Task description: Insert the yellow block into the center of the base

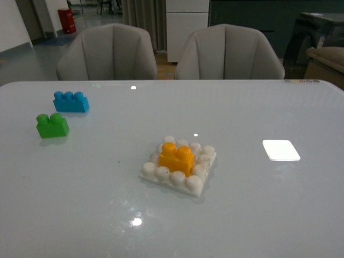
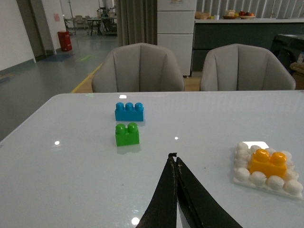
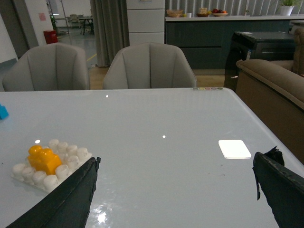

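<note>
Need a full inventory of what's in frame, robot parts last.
yellow block: 1, yellow-orange, seated on the middle studs of the base
base: 1, white, studded square plate, table centre
green brick: 1, green, two studs, far left of table
blue brick: 1, blue, three studs, just behind the green brick
white patch: 1, white, flat rectangle, right of the base
table: 1, glossy pale grey
chairs: 2, grey, behind the table
left end effector: 1, black, shut, empty, above the table
right end effector: 1, black, open, empty, above the table
</note>
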### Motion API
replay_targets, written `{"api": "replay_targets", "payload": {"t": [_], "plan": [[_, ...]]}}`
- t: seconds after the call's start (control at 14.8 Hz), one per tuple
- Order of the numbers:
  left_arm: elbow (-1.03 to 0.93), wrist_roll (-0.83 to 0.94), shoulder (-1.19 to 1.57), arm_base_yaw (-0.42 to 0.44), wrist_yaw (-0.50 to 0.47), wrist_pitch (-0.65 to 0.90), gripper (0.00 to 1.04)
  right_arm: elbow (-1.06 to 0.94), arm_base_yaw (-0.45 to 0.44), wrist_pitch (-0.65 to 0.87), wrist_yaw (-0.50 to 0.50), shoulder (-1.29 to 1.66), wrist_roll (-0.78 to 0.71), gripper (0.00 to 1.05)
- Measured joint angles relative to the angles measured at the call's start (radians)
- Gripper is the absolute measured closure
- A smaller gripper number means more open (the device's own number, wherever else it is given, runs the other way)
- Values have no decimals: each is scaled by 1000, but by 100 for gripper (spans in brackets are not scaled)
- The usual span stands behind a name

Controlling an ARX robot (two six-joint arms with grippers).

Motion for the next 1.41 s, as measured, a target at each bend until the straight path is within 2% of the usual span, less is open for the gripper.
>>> {"api": "replay_targets", "payload": {"t": [0.34, 0.4, 1.01, 1.41], "plan": [[3, 0, -42, 0, -1, -57, 103, 0, 0, 0, 0, 0, 0, 6], [0, 0, -146, 0, 0, -193, 103, 0, 0, 0, 0, 0, 0, 6], [0, -1, -171, 0, 0, -182, 102, 0, 0, 0, 0, 0, 0, 6], [0, 0, -171, 0, 0, -182, 30, 0, 0, 0, 0, 0, 0, 6]]}}
